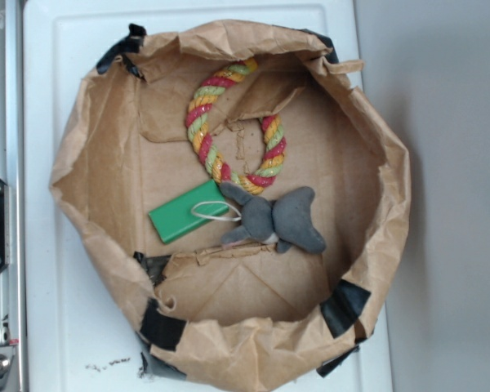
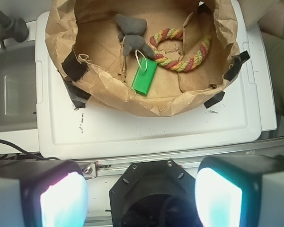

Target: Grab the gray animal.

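Well short of the paper bowl (image 2: 132,101), the jaws stand wide apart, empty, touching nothing.

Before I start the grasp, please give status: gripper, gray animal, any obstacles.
Gripper open, outside the paper basket. Gray animal on basket floor, touching green block and rope ring.

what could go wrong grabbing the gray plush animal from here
The small dark-gray plush animal lies against the flat green rectangular block and the red-yellow-green rope ring, and a thin white loop lies over the block beside it; closing fingers may snag any of these. The crumpled brown paper wall rises between the open gripper and the toy, so a low approach could catch it.
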Available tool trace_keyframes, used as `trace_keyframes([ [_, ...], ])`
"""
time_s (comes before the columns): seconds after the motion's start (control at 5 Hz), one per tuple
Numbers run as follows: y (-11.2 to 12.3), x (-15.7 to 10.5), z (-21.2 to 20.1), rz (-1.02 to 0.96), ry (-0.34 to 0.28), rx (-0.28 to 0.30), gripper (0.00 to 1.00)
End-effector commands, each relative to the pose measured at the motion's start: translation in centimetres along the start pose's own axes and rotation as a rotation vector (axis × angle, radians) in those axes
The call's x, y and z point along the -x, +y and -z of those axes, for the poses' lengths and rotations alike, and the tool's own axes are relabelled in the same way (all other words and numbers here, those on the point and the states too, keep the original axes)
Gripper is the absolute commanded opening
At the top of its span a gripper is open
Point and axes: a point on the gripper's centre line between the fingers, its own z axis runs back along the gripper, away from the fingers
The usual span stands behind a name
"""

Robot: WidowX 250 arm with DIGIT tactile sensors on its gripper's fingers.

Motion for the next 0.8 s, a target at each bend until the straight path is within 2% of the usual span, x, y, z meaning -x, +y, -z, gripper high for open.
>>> trace_keyframes([
  [0.0, 0.0, 0.0, 0.0, 0.0, 0.0, 0.0, 1.0],
  [0.2, -2.2, -3.9, 0.8, -0.041, 0.014, 0.007, 1.0],
  [0.4, -3.3, -6.3, 1.6, -0.044, 0.063, 0.045, 1.0],
  [0.6, -3.3, -6.3, 1.6, -0.044, 0.063, 0.045, 1.0],
])
